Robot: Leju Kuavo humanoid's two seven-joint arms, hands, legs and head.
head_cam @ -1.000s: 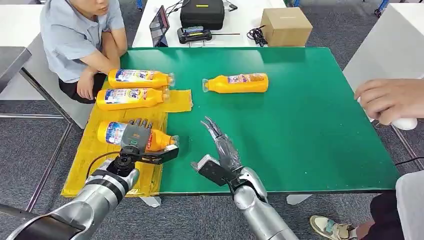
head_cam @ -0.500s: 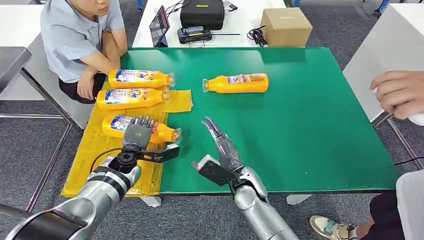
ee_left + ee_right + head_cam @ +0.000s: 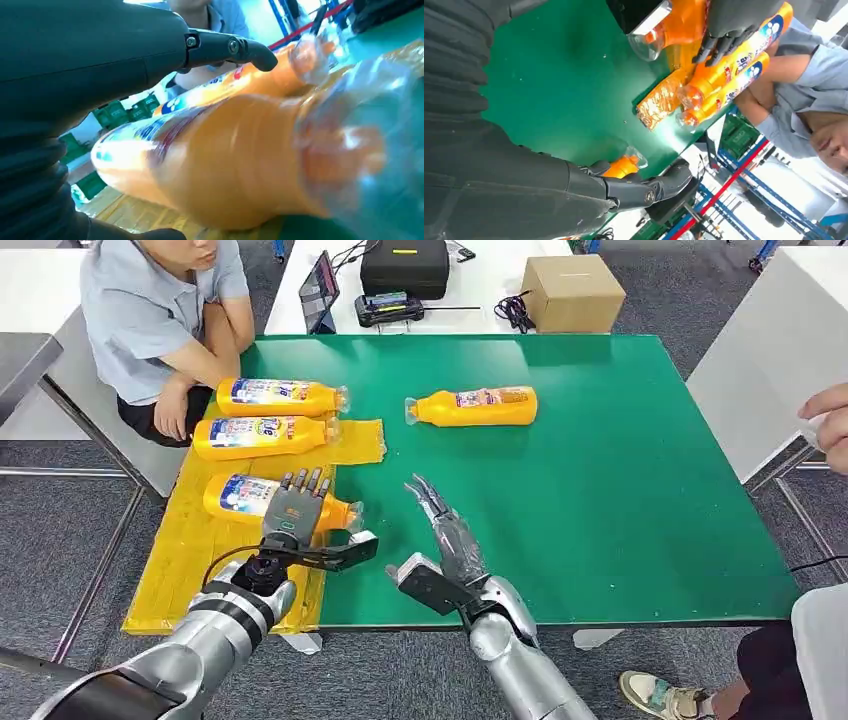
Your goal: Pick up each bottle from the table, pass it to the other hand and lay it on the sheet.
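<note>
Across the green worktop (image 3: pixel 620 490), with a crinkled yellow plastic sheet (image 3: pixel 170 570) spreading along its left side and a seated person in a grey shirt (image 3: pixel 150 310) waiting at the far left corner.

Having slid away from the near edge over the last second: the nearest orange plastic bottle with a blue-and-white label (image 3: pixel 235 495), now lying on its side on the sheet, closer to the middle orange bottle (image 3: pixel 260 435), cap end pointing toward bare green. Travelling with it: the left hand (image 3: pixel 295 512), now hovering further toward the cap, fingers held straight over the bottle's top, thumb sticking out sideways and standing clear of the plastic in the left wrist view. Judging from that, letting go rather than gripping: released, no longer touching.

Hovering well above bare worktop near the front edge and barely shifting: the right hand (image 3: pixel 450 540), fingers stretched apart, holding nothing.

Withdrawing at the far right edge: another person's hand (image 3: pixel 828 410), now almost out of the picture.

Meaning for the task: looking like the close of one placement. Lying just beyond the middle bottle: a third orange bottle (image 3: pixel 280 397), on the sheet or off it being hard to tell. Waiting well apart on bare green: the last orange bottle (image 3: pixel 475 406), probably next for picking up, passing across and laying down.
</note>
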